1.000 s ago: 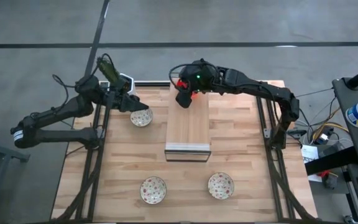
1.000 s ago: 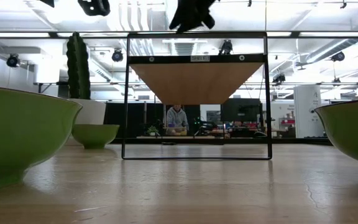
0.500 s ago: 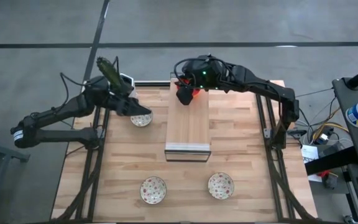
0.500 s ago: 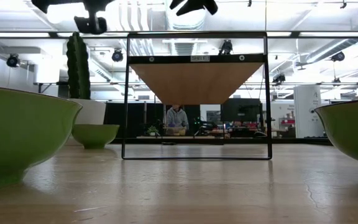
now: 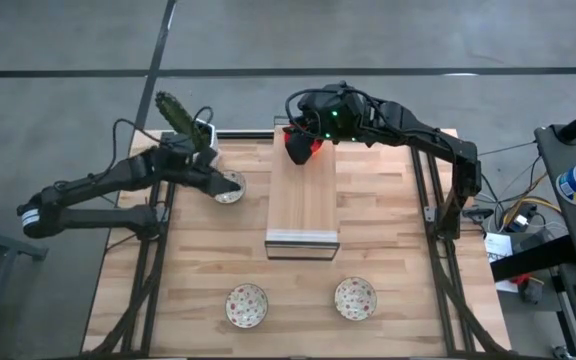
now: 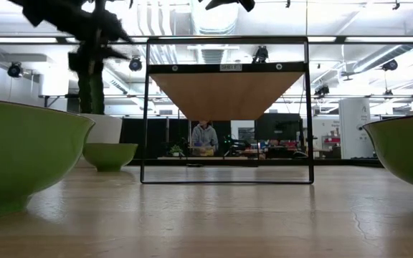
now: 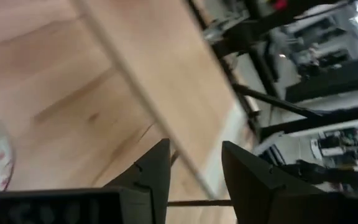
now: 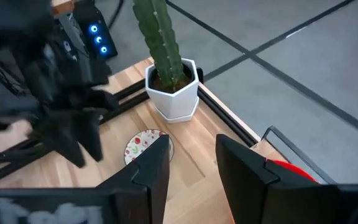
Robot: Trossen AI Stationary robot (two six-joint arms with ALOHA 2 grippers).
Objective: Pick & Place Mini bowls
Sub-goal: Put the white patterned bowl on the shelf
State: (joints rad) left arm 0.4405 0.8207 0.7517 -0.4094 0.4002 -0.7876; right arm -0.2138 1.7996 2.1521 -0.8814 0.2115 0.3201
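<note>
The worktop (image 5: 298,285) carried a raised wooden platform (image 5: 304,205) at its centre. Over the last second the left end effector (image 5: 218,184) had come down beside the cactus pot (image 5: 200,130), fingers parted and holding nothing. The right end effector (image 5: 299,146) had drawn back to the platform's far end beside a red bowl (image 5: 314,148), fingers apart, empty. Two floral bowls (image 5: 247,305) (image 5: 355,298) sat untouched at the near edge.
</note>
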